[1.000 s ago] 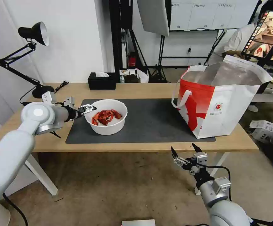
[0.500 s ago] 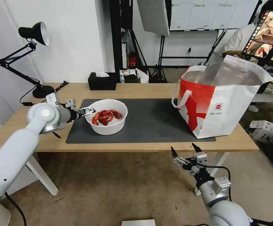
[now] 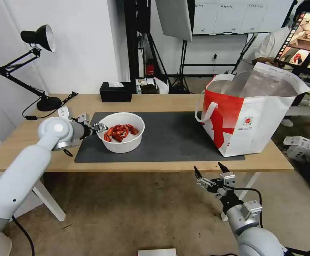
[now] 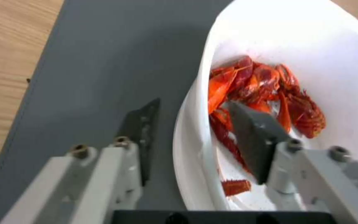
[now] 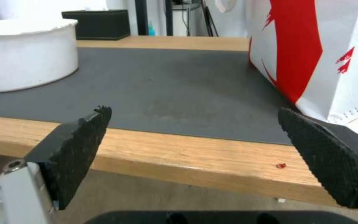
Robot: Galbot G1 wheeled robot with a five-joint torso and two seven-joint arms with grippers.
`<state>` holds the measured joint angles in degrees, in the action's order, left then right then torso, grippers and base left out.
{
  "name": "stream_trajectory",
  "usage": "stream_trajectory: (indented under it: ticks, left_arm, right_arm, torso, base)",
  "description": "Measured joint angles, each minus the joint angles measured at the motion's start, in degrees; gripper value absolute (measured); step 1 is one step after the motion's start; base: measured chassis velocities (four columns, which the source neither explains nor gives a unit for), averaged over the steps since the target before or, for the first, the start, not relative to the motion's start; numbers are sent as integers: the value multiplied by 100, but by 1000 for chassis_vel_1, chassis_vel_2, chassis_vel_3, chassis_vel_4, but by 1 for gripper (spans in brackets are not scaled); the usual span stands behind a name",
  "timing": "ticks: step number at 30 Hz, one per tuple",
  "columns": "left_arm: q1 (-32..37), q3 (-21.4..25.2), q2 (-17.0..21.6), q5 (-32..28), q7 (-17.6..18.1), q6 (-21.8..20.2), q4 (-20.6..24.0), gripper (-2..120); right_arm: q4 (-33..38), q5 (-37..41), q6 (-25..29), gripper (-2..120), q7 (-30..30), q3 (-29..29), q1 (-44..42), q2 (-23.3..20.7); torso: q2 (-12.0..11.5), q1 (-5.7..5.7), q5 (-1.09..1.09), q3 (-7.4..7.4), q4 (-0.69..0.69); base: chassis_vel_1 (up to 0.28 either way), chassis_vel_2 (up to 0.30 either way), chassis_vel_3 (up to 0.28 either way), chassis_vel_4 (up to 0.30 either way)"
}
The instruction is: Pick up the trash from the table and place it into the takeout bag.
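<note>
The trash on the table [image 3: 162, 101] is a white round bowl [image 3: 121, 143] of red shells, standing on the left part of the dark grey mat [image 3: 172, 137]. My left gripper [image 3: 100, 127] is open at the bowl's left rim. In the left wrist view the gripper [image 4: 194, 102] straddles the bowl [image 4: 295, 40] wall, one finger outside over the mat, the other inside above the shells [image 4: 266, 87]. The takeout bag [image 3: 254, 121] stands open at the table's right end. My right gripper [image 3: 208, 169] is held open just in front of the table's front edge.
A black tissue box [image 3: 115, 93] sits at the table's back edge and a black desk lamp [image 3: 37, 37] at the far left. A tiny red scrap [image 5: 282, 165] lies on the wood near the front edge by the takeout bag [image 5: 311, 46].
My left arm has swung right and lower, bringing the gripper down over the bowl's left rim. The right arm, bowl and bag have not moved.
</note>
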<state>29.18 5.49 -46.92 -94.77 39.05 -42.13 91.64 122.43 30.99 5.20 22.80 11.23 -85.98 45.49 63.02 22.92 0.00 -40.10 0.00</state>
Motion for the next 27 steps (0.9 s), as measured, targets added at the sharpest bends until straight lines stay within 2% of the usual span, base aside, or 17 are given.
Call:
stream_trajectory:
  ticks: [3, 4, 7, 9, 10, 12, 23, 26, 27]
  left_arm:
    - [49, -14, 7, 93, -48, 0, 25, 28]
    - [49, -14, 7, 93, -48, 0, 25, 28]
    - [88, -18, 29, 264, -166, -1, 99, 13]
    - [89, -18, 36, 279, -169, -1, 118, 10]
    - [89, -18, 41, 291, -179, 0, 129, 3]
    - [89, -19, 43, 309, -203, -1, 134, 0]
    - [92, 125, -60, 511, -240, -1, 204, 0]
    - [60, 204, -129, 775, -361, 190, 344, 0]
    - [40, 194, -141, 1203, -590, 442, 407, 0]
  right_arm:
    - [0, 0, 0, 100, 0, 0, 0, 0]
    - [0, 0, 0, 100, 0, 0, 0, 0]
    - [0, 0, 0, 100, 0, 0, 0, 0]
    - [0, 0, 0, 100, 0, 0, 0, 0]
    - [0, 0, 0, 100, 0, 0, 0, 0]
    - [0, 0, 0, 100, 0, 0, -1, 0]
    - [0, 0, 0, 100, 0, 0, 0, 0]
    - [0, 0, 0, 100, 0, 0, 0, 0]
    - [0, 0, 0, 100, 0, 0, -1, 0]
  torso:
    - [0, 0, 0, 0, 0]
    - [0, 0, 0, 0, 0]
    - [0, 0, 0, 0, 0]
    - [0, 0, 1, 0, 0]
    - [0, 0, 0, 0, 0]
    - [0, 0, 0, 0, 0]
    - [0, 0, -1, 0, 0]
    - [0, 0, -1, 0, 0]
    - [0, 0, 1, 0, -1]
  base:
    - [0, 0, 0, 0]
    - [0, 0, 0, 0]
    - [0, 0, 0, 0]
    - [0, 0, 0, 0]
    - [0, 0, 0, 0]
    - [0, 0, 0, 0]
    - [0, 0, 0, 0]
    - [0, 0, 0, 0]
    - [0, 0, 0, 0]
